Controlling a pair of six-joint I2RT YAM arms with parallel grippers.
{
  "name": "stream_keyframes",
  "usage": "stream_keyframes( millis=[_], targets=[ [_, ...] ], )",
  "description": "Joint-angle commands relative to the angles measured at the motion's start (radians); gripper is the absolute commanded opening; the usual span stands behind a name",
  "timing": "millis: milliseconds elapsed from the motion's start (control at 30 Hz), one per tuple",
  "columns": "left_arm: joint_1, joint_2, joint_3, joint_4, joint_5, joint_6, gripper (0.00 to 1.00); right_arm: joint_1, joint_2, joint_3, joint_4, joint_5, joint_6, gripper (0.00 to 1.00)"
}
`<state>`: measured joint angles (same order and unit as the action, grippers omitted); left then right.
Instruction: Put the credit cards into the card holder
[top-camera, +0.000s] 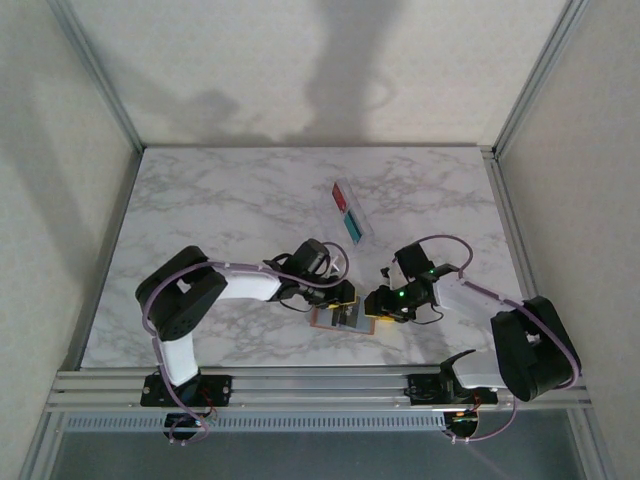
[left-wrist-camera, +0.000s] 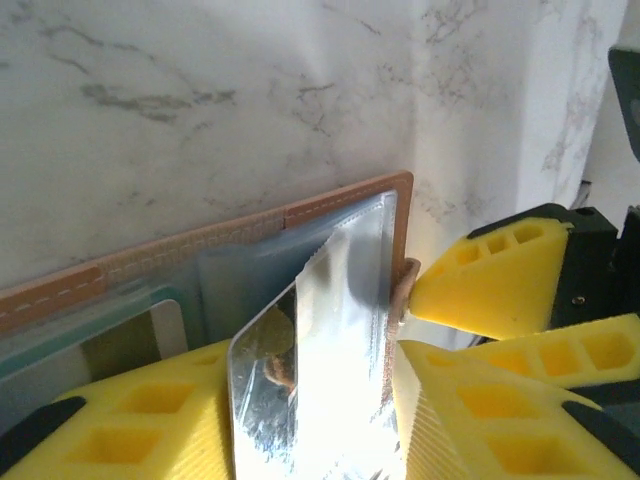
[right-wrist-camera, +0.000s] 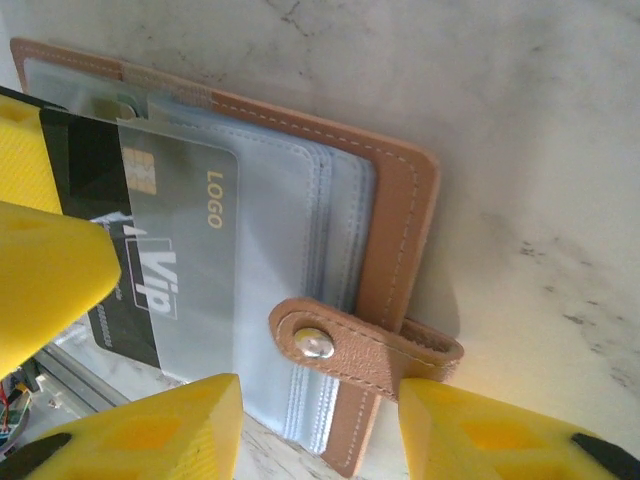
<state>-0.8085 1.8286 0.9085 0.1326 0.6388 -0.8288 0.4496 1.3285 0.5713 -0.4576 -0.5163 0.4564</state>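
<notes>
- card holder (right-wrist-camera: 390, 200) lies open and flat on the worktop (top-camera: 200, 200), toward the near edge, right between my two end effectors. a black vip card (right-wrist-camera: 130, 250) sits partway inside a clear sleeve (right-wrist-camera: 270, 270), with its outer end poking out.
- left end effector (left-wrist-camera: 315, 400): fingers apart, with that card in the gap between them. can't tell if either pad touches it.
- right end effector (right-wrist-camera: 320, 400): fingers apart too, straddling the clasp tab (right-wrist-camera: 370, 345), clamped on the holder's edge. from the left wrist, one of its tips looks pressed against the holder's edge.
- to do this step well, i'd push the card flat along the sleeve, not tilted, while the right side braces the holder so it doesn't skate.
- room is tight. both end effectors crowd in at the holder, so small moves only. the frame rail (top-camera: 320, 378) at the near edge is close behind.
- plenty of bare marble farther out, where the red and teal cards (top-camera: 350, 213) lie, well apart from the holder.
</notes>
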Motion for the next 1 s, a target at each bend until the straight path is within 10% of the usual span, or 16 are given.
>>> stream_keyframes(
  millis=[0,400,533,967],
  targets=[
    [-0.003,-0.029,0.028,-0.171,-0.099,0.042,0.46,0.003,-0.021,-0.008,-0.046,0.041,-0.017,0.46],
    [-0.008,-0.101,0.095,-0.332,-0.213,0.045,0.48,0.009,-0.092,0.036,-0.122,0.088,-0.01,0.58],
    [0.002,-0.164,0.072,-0.357,-0.256,0.059,0.46,0.062,-0.147,0.084,-0.183,0.196,0.013,0.99],
    [0.072,-0.194,-0.123,-0.184,-0.18,0.074,0.22,0.333,0.051,0.219,-0.076,0.509,0.197,0.99]
  ],
)
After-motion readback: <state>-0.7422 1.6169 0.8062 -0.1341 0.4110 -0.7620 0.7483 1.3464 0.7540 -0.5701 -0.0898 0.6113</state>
